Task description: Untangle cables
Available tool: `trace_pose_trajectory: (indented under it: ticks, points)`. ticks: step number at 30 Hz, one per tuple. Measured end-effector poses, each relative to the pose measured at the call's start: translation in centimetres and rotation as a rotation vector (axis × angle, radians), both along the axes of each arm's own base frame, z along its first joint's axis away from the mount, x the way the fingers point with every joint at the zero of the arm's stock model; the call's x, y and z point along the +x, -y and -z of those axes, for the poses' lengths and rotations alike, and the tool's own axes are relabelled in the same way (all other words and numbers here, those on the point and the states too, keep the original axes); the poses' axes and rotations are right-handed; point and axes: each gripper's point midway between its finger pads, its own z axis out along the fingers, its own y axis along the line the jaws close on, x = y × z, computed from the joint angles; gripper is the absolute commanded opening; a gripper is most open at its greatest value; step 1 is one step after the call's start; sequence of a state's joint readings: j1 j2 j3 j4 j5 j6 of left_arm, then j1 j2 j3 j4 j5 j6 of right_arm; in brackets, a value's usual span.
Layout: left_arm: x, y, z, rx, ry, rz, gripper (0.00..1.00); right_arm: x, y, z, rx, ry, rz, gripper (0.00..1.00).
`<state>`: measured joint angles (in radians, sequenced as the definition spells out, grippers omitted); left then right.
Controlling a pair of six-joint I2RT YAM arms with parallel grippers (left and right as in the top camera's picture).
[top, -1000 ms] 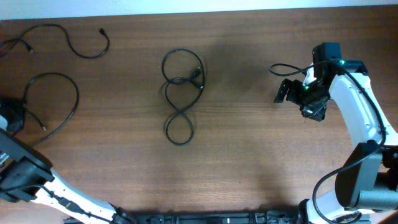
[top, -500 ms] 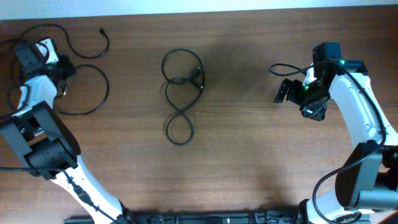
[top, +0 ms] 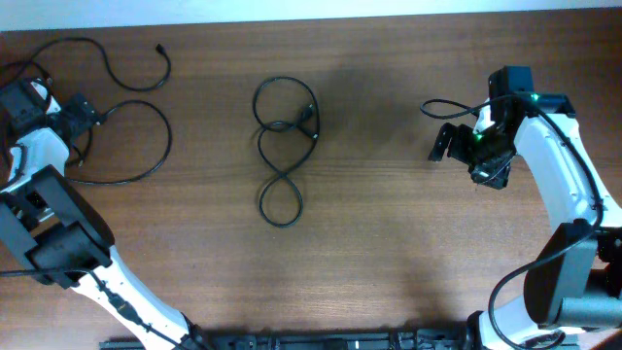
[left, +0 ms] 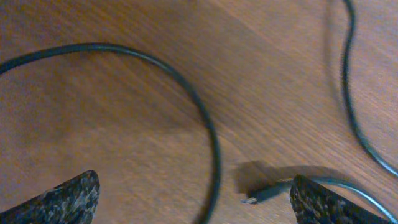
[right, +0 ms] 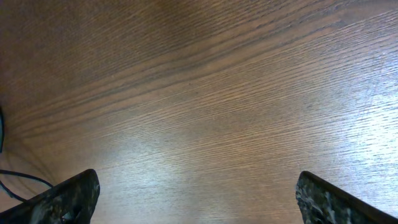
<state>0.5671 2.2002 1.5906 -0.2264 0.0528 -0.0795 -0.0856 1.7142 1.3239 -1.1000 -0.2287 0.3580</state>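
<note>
Cables [top: 170, 137] — two loose left, one bundle [top: 292, 124] centre.

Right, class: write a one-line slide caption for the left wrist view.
Left jaws open above a looping black cable and a small plug end on the wooden table.

A robot lab bench is indicated. A plain wood-grain table [top: 408, 243] is viewed from directly above, and two white-and-black robot arms are mounted at its near edge: the left arm [top: 53, 228] and the right arm [top: 559, 170]. A small green status light [top: 533, 95] is lit on the right arm. Loose black cables [top: 282, 146] are spread on the wood. A pale strip [top: 292, 10] is seen beyond the far edge.
</note>
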Motion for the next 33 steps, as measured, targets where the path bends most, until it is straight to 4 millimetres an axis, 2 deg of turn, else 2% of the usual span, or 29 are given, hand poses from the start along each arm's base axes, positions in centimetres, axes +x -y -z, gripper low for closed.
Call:
trace_pose_trajectory:
  ticks: [2,5,7,11,12,15,17,20,22,23,27,29,32,33]
  points:
    - [1.0,1.3,-0.5,-0.061,0.049,0.052,0.84,0.0,0.0,0.0,0.0,0.001,0.0,0.98]
    - [2.4,4.3,-1.8,-0.23,0.148,0.119,0.9,0.0,0.0,0.0,0.0,0.001,0.001,0.98]
    - [2.4,5.5,-1.8,-0.284,0.143,0.12,0.9,0.0,0.0,0.0,0.0,0.0,0.0,0.98]
    - [2.4,6.9,-0.7,-0.211,0.05,0.104,0.94,0.0,0.0,0.0,0.0,0.001,0.0,0.98]
    - [2.6,7.3,-0.6,-0.152,0.025,0.136,0.92,0.0,0.0,0.0,0.0,0.001,0.0,0.99]
    - [2.8,6.7,-0.8,-0.031,-0.008,0.205,0.84,0.0,0.0,0.0,0.0,0.001,0.0,0.98]
    - [2.7,6.1,-1.0,0.02,-0.019,0.23,0.85,0.0,0.0,0.0,0.0,0.0,0.0,0.98]
    - [2.8,5.8,-1.1,0.049,-0.021,0.249,0.87,0.0,0.0,0.0,0.0,0.0,0.0,0.98]
    - [2.9,5.8,-0.7,0.06,-0.026,0.259,0.84,0.0,0.0,0.0,0.0,0.0,0.0,0.98]
    - [3.0,5.7,-0.4,0.059,-0.028,0.259,0.79,0.0,0.0,0.0,0.0,0.001,0.001,0.98]
    - [3.4,5.5,-0.3,0.073,-0.015,0.263,0.79,0.0,0.0,0.0,0.0,0.0,0.0,0.98]
    - [3.3,5.5,0.6,0.065,-0.027,0.264,0.77,0.0,0.0,0.0,0.0,0.0,0.0,0.98]
    - [2.7,5.9,4.0,0.025,-0.085,0.266,0.77,0.0,0.0,0.0,0.0,0.001,0.0,0.98]
    - [2.6,5.9,4.4,0.019,-0.094,0.267,0.75,0.0,0.0,0.0,0.0,0.0,0.0,0.98]
